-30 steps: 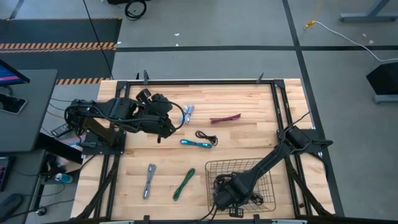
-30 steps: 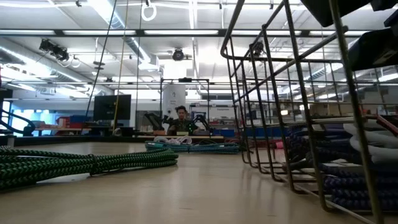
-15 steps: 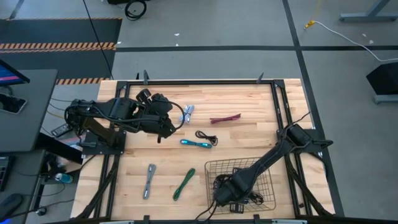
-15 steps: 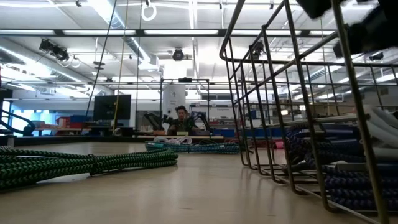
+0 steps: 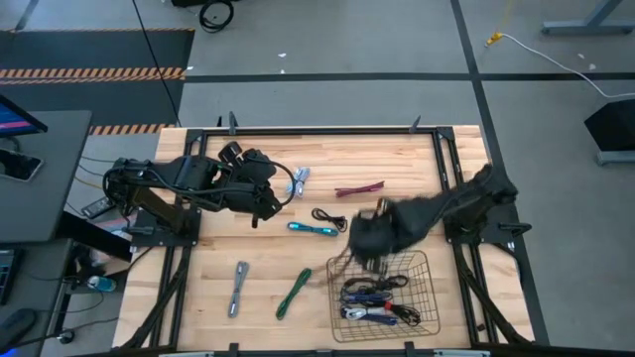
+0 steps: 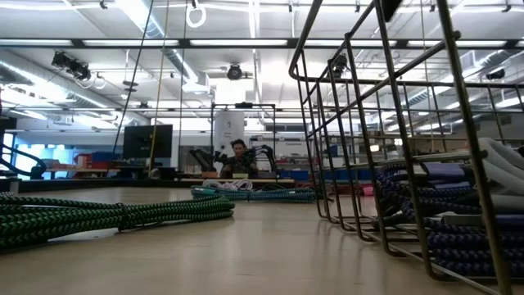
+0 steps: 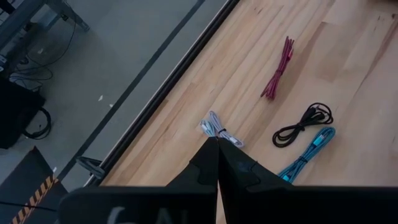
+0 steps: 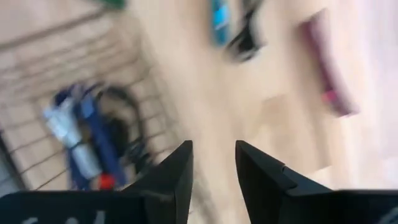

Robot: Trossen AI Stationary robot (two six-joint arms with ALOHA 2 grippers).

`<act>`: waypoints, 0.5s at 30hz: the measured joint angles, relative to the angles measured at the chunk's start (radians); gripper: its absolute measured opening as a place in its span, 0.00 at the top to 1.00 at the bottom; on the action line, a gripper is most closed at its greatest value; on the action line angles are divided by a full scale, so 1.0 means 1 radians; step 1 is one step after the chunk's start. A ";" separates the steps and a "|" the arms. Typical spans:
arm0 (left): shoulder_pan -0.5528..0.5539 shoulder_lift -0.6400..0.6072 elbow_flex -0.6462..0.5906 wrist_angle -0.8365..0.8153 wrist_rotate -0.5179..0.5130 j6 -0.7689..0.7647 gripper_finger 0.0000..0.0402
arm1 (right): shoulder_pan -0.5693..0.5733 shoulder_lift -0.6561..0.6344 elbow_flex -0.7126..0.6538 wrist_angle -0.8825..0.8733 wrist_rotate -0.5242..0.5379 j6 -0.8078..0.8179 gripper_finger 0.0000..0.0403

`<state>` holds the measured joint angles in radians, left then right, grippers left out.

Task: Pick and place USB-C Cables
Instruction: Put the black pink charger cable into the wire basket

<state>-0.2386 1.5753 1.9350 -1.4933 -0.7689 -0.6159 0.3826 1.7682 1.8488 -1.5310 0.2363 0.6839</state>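
No brand mark or readable lettering shows on anything here.

The counter (image 5: 397, 164) is pale wood planks inside a black metal frame. At its near right stands a brass-coloured wire-mesh basket (image 5: 422, 260), holding a tangle of blue, black and silver-white cables (image 5: 375, 302); in the low view its wires (image 6: 385, 123) fill the right side, with thick braided blue loops (image 6: 454, 246) inside, cut off at the picture's edge.

Loose on the wood lie the remaining cables:
- a dark red bunch (image 5: 359, 188), long and thin, toward the far side
- a small black coil (image 5: 328, 217) near the middle
- a teal bunch (image 5: 313, 229) just beside the black one
- a silver-white bunch (image 5: 300, 181) close to the left arm's tip
- a grey bunch (image 5: 238, 288) at the near left
- a green bunch (image 5: 294, 293), whose braided weave shows close up in the low view (image 6: 115, 215)

The left gripper (image 5: 260, 203) rests over the far-left part of the counter, its jaws pressed closed on nothing, as its wrist view (image 7: 217, 163) shows.

The right gripper (image 5: 369, 238) hangs above the basket's far edge, blurred in the high view. In its own wrist view the two dark fingers (image 8: 177, 177) stand apart with nothing between them, so the jaws are open and empty; the rest of that picture is smeared.

A person (image 6: 238, 157) is seated far off in the room behind.
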 joint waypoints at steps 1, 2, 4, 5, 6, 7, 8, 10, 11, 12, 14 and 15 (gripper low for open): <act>0.000 0.000 0.000 0.000 0.000 0.001 0.99 | -0.029 -0.016 0.000 -0.007 0.016 -0.024 0.68; 0.000 0.000 0.000 0.000 0.000 0.008 0.99 | -0.060 -0.029 0.000 -0.016 0.027 -0.052 0.67; 0.000 0.000 0.000 0.000 0.000 0.026 0.99 | -0.135 -0.050 0.000 -0.037 0.047 -0.114 0.65; 0.000 0.000 0.000 0.000 0.000 0.031 0.99 | -0.174 -0.058 0.000 -0.042 0.058 -0.145 0.64; 0.000 0.000 0.000 0.000 0.000 0.034 0.99 | -0.217 -0.064 0.000 -0.041 0.060 -0.174 0.63; 0.000 0.000 0.000 0.000 0.000 0.034 0.99 | -0.261 -0.069 0.000 -0.040 0.056 -0.201 0.62; 0.000 0.000 0.000 0.000 0.000 0.036 0.99 | -0.302 -0.071 0.000 -0.041 0.052 -0.222 0.60; 0.000 0.000 0.000 0.000 0.000 0.052 0.99 | -0.385 -0.070 0.000 -0.041 0.042 -0.253 0.57; 0.000 0.000 0.000 -0.001 0.000 0.059 0.99 | -0.424 -0.069 0.000 -0.040 0.034 -0.274 0.56; 0.000 0.000 0.000 0.000 0.000 0.067 0.99 | -0.461 -0.067 0.000 -0.040 0.029 -0.296 0.54; 0.002 0.000 0.000 0.000 0.000 0.080 0.99 | -0.528 -0.056 0.000 -0.041 0.027 -0.326 0.51; 0.004 0.000 0.000 0.000 0.000 0.085 0.99 | -0.558 -0.050 -0.001 -0.040 0.027 -0.341 0.50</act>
<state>-0.2344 1.5753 1.9350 -1.4929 -0.7692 -0.5309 -0.1755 1.7177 1.8482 -1.5709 0.2629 0.3426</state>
